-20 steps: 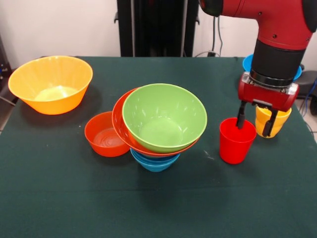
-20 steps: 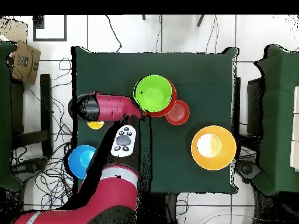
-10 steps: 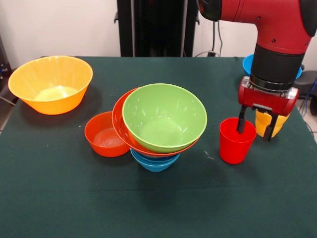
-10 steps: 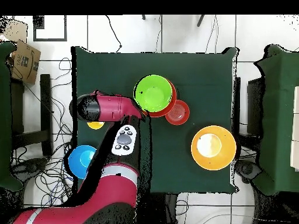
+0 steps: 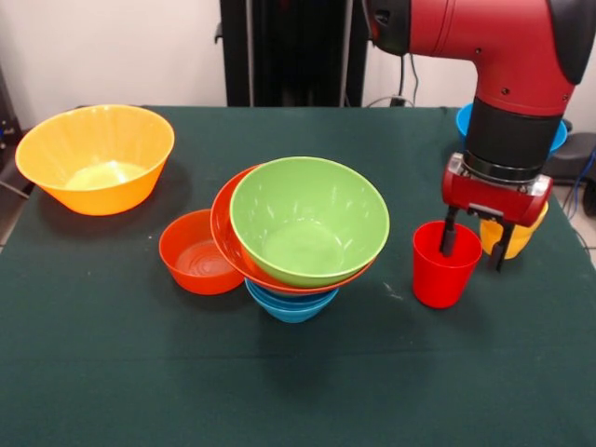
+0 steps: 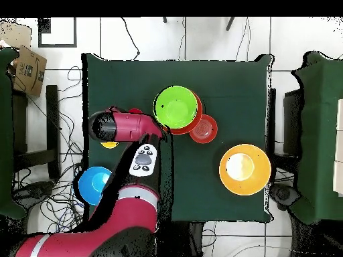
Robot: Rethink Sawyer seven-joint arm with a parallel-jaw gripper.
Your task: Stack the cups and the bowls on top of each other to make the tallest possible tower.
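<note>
1. The pincer (image 5: 474, 248) hangs low over the right side of the table (image 5: 112, 372), its fingers spread apart. One finger reaches down inside the red cup (image 5: 444, 264) and the other sits outside the cup's rim, on the side toward the yellow cup (image 5: 518, 233).
2. The fingers straddle the red cup's wall without clearly closing on it. The cup stands upright on the table.
3. The yellow cup stands just beside and behind the red cup, partly hidden by the pincer.
4. Near the table's middle stands the tower (image 5: 296, 242): a green bowl (image 5: 307, 219) nested in a red-orange bowl (image 5: 226, 233), both tilted and resting on a blue bowl (image 5: 291, 303).
5. A small red-orange bowl (image 5: 197, 251) sits upright, touching the tower's left side.
6. A large orange-yellow bowl (image 5: 95, 156) stands well apart at the far left corner.
7. Another blue bowl (image 5: 466, 118) shows behind the arm (image 5: 503, 56), at the far right edge; the overhead view places it (image 6: 94, 183) on the table's very edge.
</note>
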